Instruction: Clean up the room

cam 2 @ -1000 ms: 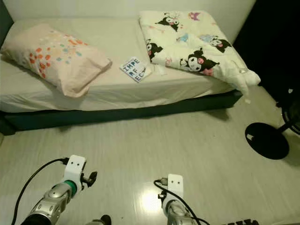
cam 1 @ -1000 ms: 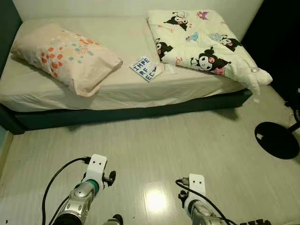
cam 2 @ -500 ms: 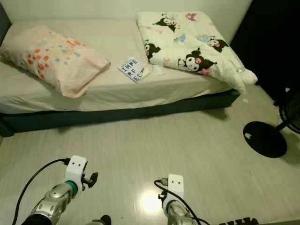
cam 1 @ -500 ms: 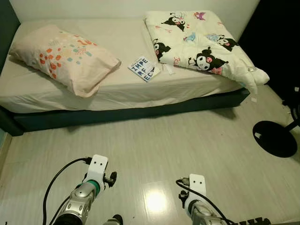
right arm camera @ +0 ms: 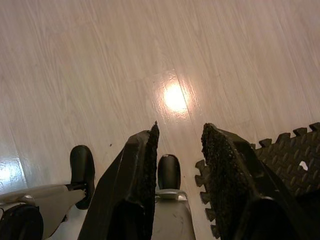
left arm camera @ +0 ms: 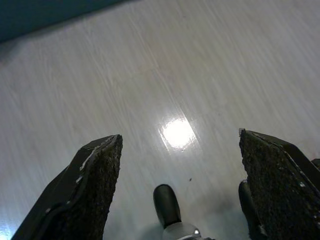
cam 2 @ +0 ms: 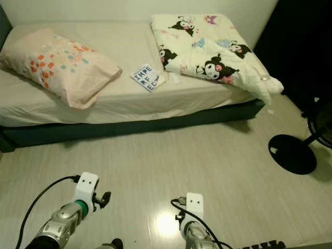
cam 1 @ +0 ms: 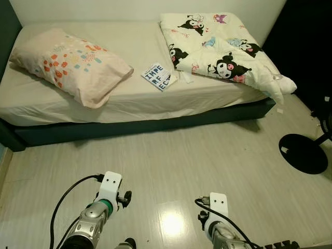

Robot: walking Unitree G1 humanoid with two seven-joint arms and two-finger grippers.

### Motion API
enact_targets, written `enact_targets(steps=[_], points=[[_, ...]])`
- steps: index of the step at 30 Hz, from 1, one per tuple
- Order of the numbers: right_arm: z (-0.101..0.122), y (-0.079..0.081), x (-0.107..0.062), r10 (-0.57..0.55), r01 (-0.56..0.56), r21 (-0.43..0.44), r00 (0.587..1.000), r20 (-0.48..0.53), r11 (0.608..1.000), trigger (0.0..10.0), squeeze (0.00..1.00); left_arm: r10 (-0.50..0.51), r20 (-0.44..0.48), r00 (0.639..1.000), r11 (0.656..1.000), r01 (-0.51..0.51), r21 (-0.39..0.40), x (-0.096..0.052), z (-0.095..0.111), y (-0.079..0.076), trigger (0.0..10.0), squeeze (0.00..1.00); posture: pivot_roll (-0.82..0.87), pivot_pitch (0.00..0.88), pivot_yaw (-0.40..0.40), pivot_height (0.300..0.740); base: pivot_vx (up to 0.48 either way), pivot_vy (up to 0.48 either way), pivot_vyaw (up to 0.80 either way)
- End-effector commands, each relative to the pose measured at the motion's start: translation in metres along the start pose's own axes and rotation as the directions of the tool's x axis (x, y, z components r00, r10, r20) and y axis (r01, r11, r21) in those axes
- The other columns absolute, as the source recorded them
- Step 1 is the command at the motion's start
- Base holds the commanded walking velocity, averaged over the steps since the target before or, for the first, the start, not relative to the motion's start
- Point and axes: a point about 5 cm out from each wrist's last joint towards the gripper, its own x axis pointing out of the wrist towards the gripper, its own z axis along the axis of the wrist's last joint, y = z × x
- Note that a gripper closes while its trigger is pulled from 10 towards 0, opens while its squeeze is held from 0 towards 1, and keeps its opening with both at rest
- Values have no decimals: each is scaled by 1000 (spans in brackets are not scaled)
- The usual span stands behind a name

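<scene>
The whole view had shifted a touch; nothing on the low beige-sheeted bed (cam 1: pixel 129 104) moved. The small white book with blue letters (cam 1: pixel 158 76) lay mid-frame, between the peach patterned pillow (cam 1: pixel 72 65) and the cartoon-print cream quilt (cam 1: pixel 223 46). Left gripper (left arm camera: pixel 180 165) hung wide open, empty; right gripper (right arm camera: pixel 179 150) narrowly parted, empty, over pale wooden floor (cam 1: pixel 171 161).

Black fan base (cam 1: pixel 304 153) is located on pale wood floor (cam 1: pixel 171 155) at approx. 3 o'clock; black foam mat (right arm camera: pixel 290 160) is seen w/ toothed edge.
</scene>
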Motion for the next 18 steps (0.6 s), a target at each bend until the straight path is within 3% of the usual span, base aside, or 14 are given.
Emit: enact_targets(steps=[1,6,10,18], points=[[-8,-2,-1,8,-8,-1,999,-34,1000,10000,0,-13,-44,999,1000,13,-4,-1,-11,-4,10000,0,143,74,4,740,0,0,0],[-5,5,-1,77,-77,2,997,-29,997,10000,0,-10,-46,999,1000,9,-16,-1,-11,-5,10000,0,146,80,-2,740,0,0,0],[-4,4,-1,72,-72,-44,997,-3,996,10000,0,-11,-49,999,1000,9,-22,-1,-13,-5,10000,0,148,73,-2,740,0,0,0],[-6,5,-1,82,-82,-46,997,-13,996,10000,0,-12,-51,999,1000,11,-18,-1,-12,-6,10000,0,152,80,-9,740,0,0,0]])
